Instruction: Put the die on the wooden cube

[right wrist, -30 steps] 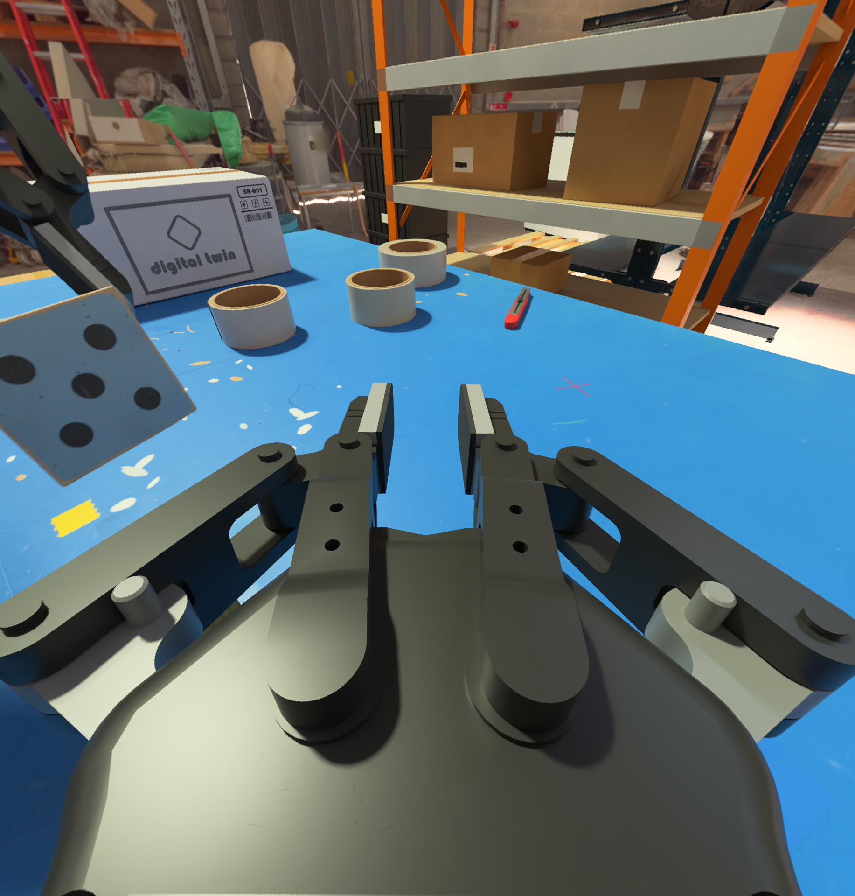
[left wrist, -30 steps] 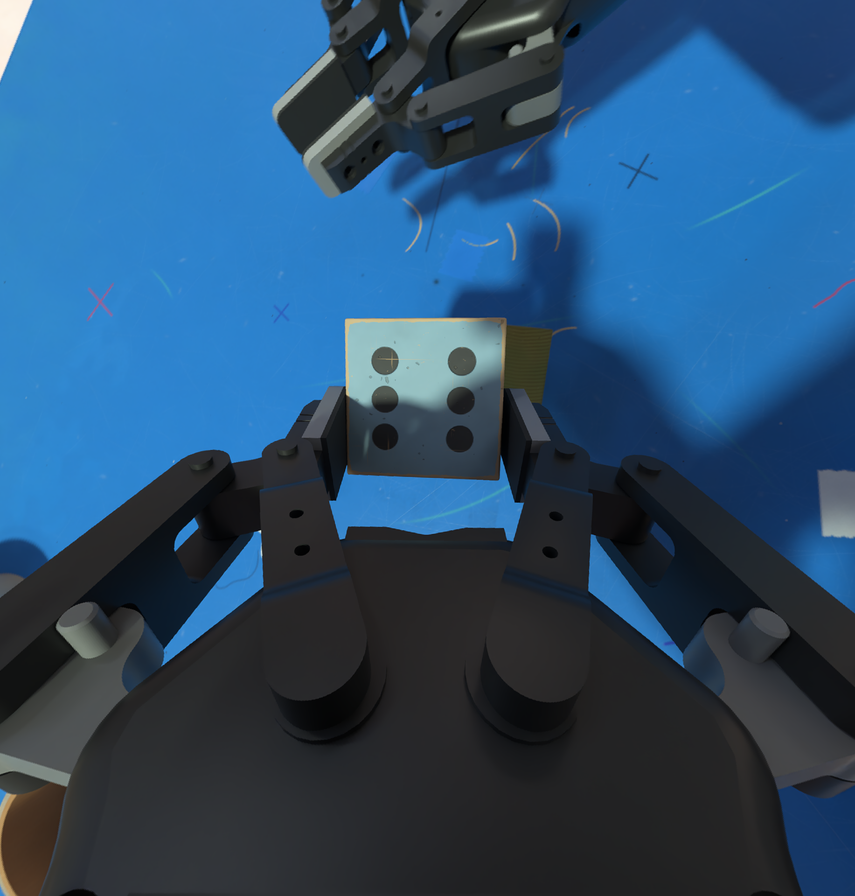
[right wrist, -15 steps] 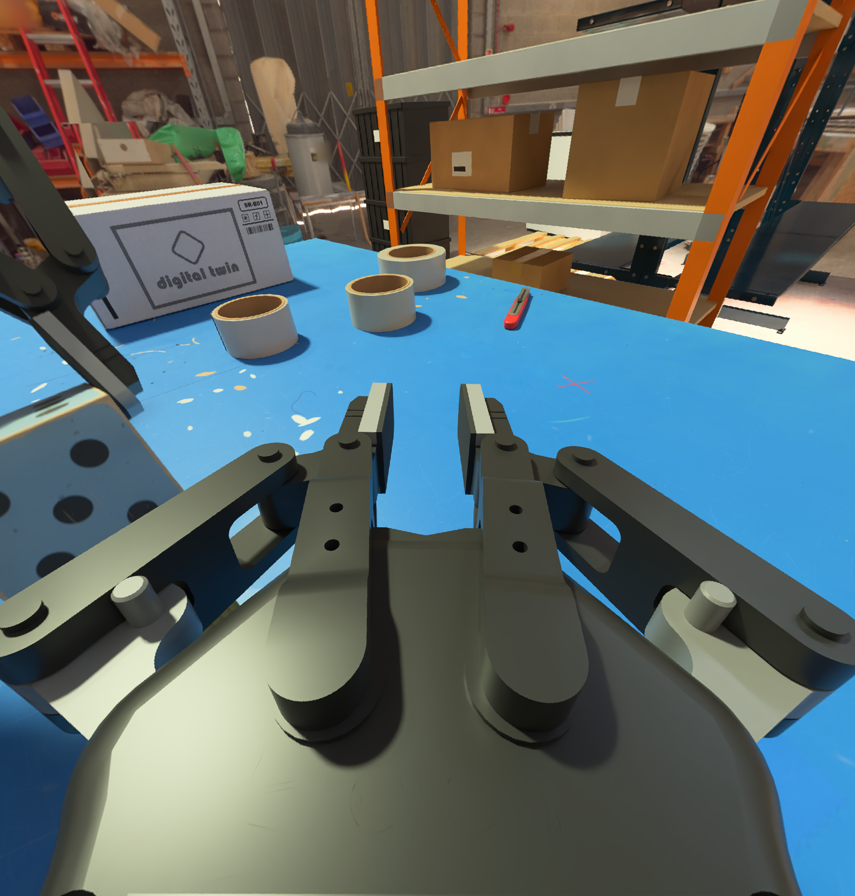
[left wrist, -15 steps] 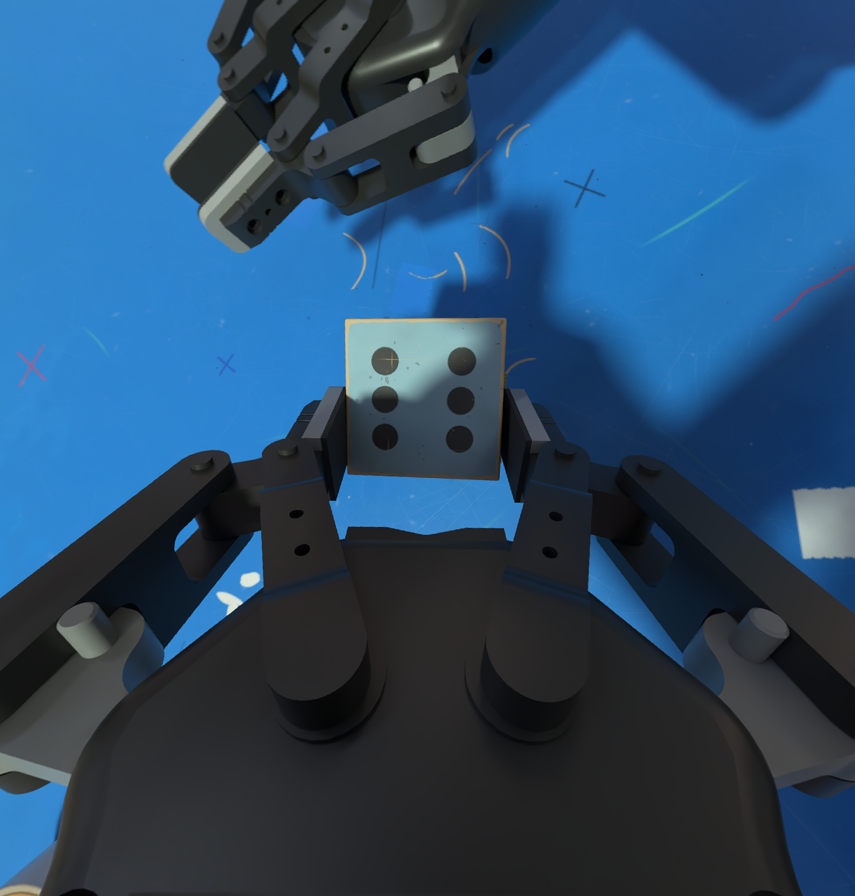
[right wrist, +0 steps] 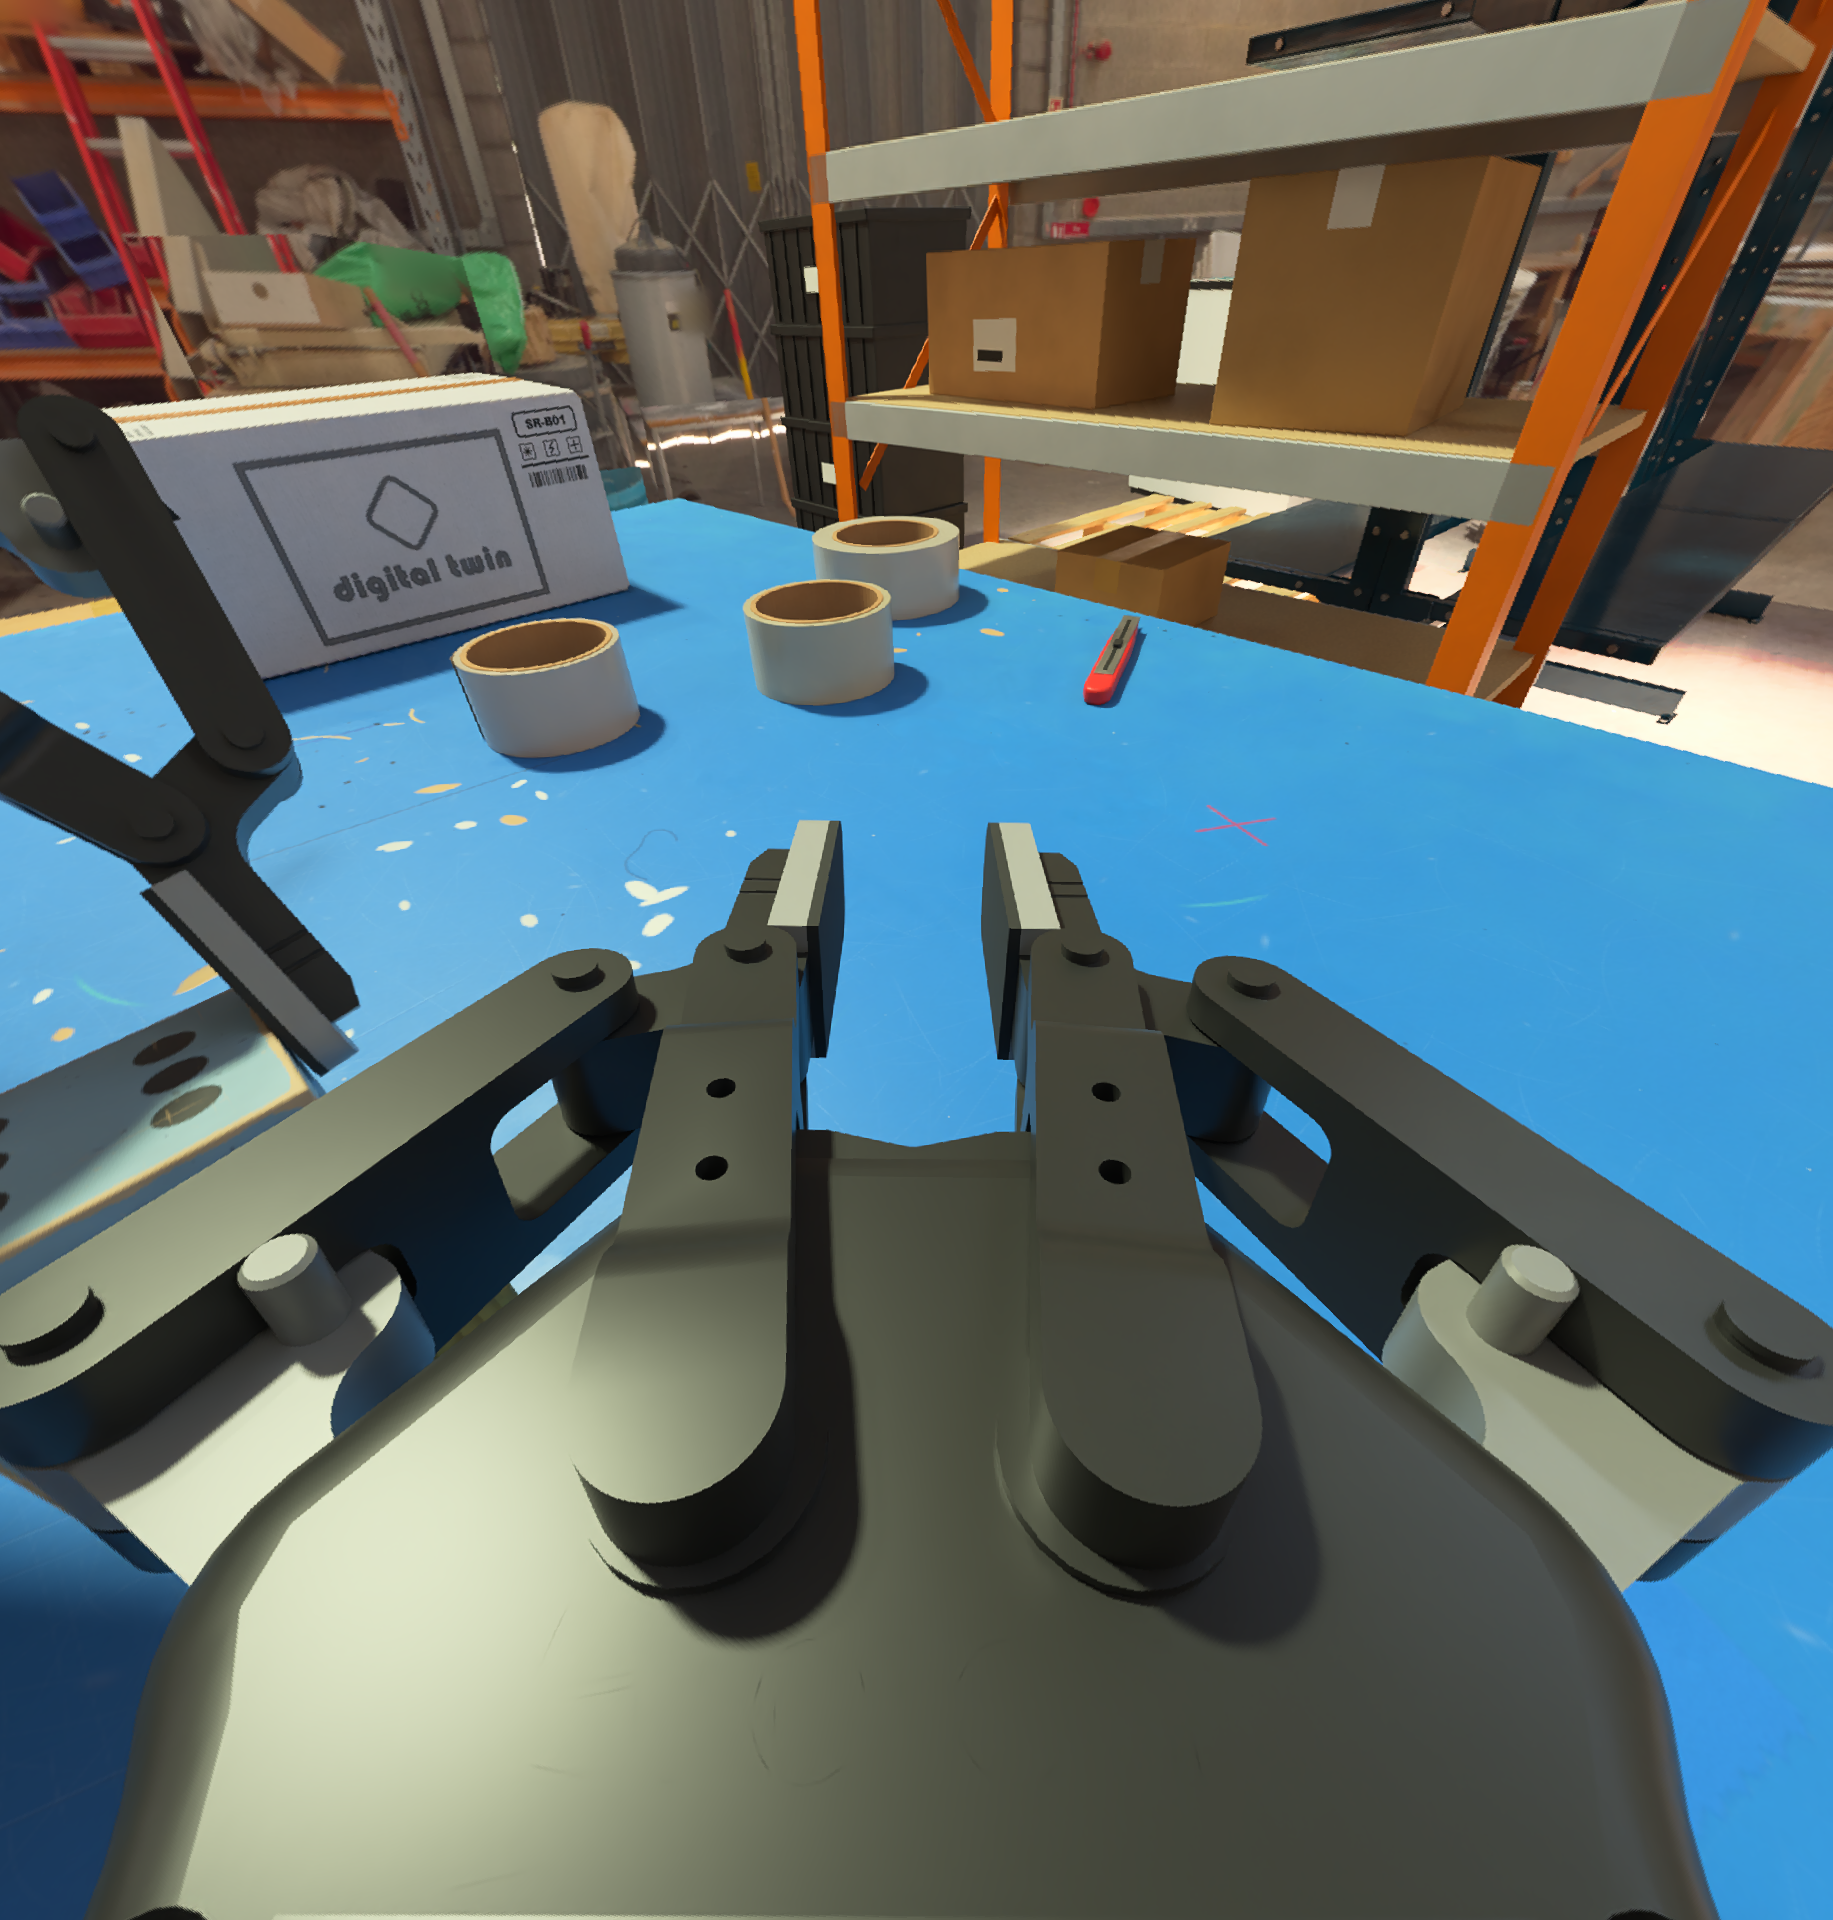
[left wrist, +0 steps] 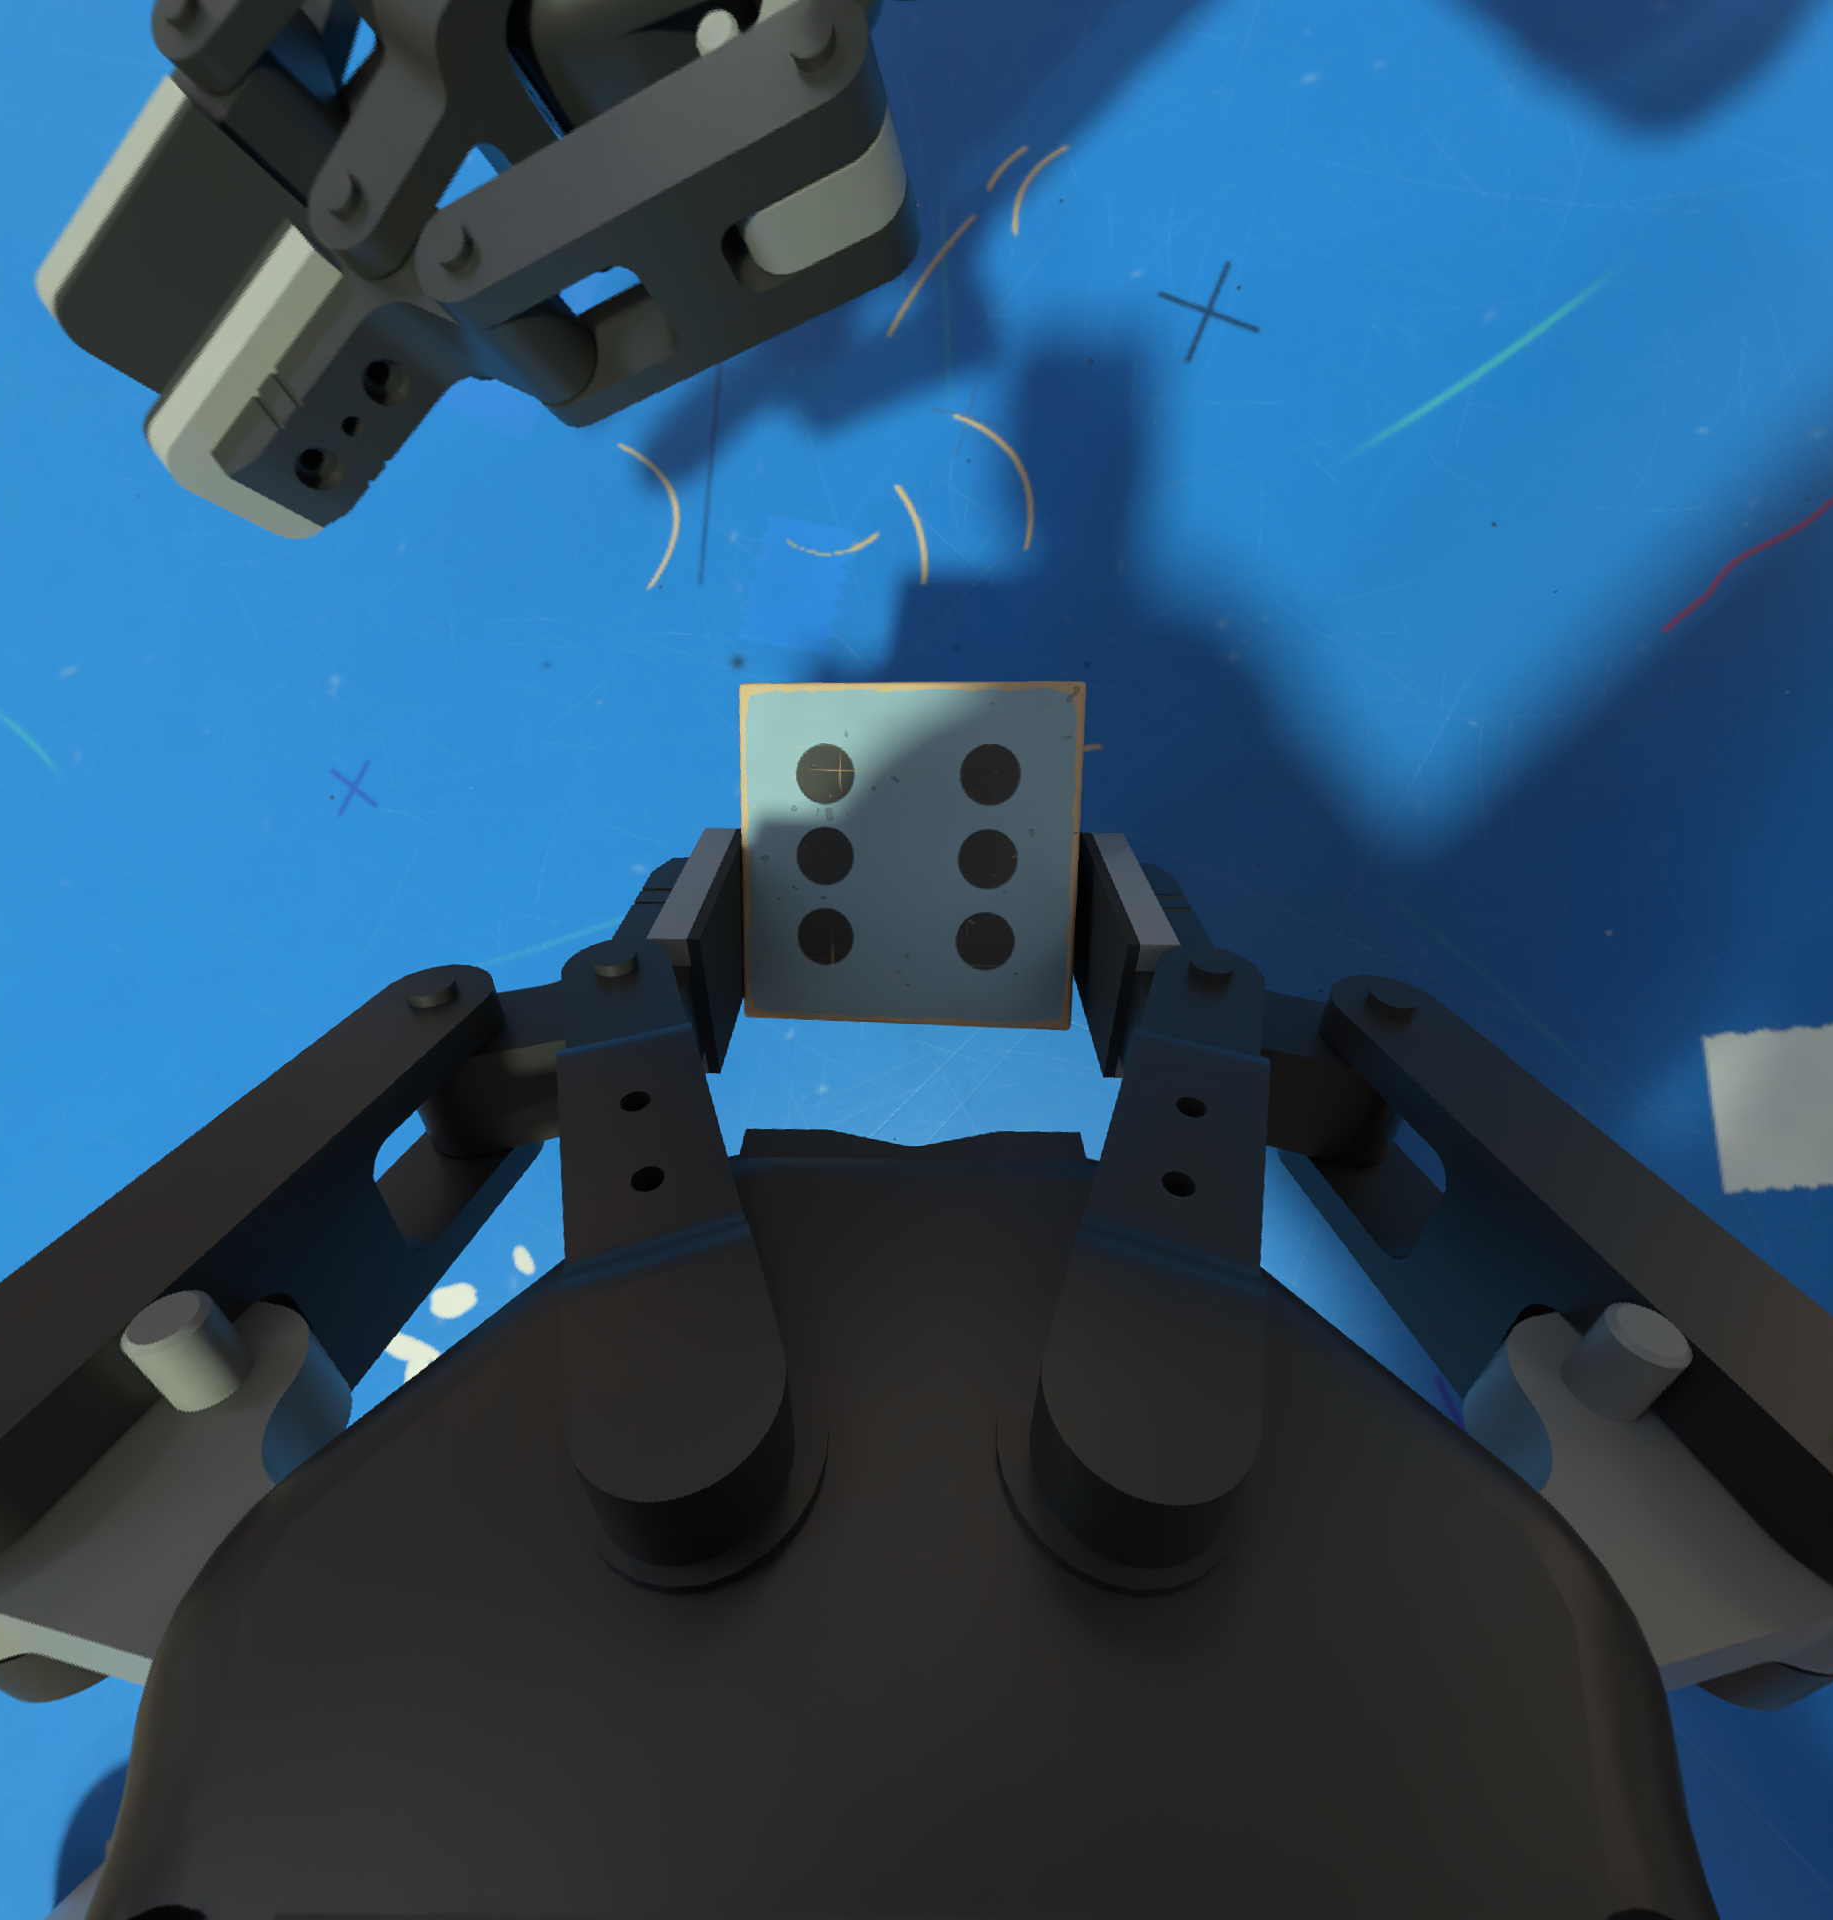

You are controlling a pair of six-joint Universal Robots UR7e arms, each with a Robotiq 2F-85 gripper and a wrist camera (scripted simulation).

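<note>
My left gripper (left wrist: 907, 904) is shut on the die (left wrist: 910, 854), a pale cube with black pips and its six-pip face toward the camera, pinched by both sides above the blue table (left wrist: 1411, 935). The wooden cube shows in neither view; it may be hidden behind the die. In the right wrist view the die (right wrist: 112, 1122) sits low at the left edge, with one of the left gripper's fingers (right wrist: 247, 966) against it. My right gripper (right wrist: 912, 904) is open and empty, to the right of the die; it also shows at the top left of the left wrist view (left wrist: 268, 312).
A white cardboard box (right wrist: 372, 520), three tape rolls (right wrist: 543, 686) (right wrist: 818, 639) (right wrist: 886, 561) and a red utility knife (right wrist: 1109, 665) lie on the far part of the table. A white tape patch (left wrist: 1785, 1107) lies to the right of the die. Orange shelving (right wrist: 1203, 436) stands beyond the table's edge.
My left gripper has moved down with the die, nearer to the right gripper. The tan cube edge seen beside the die one second ago is now out of sight. The right gripper has hardly moved.
</note>
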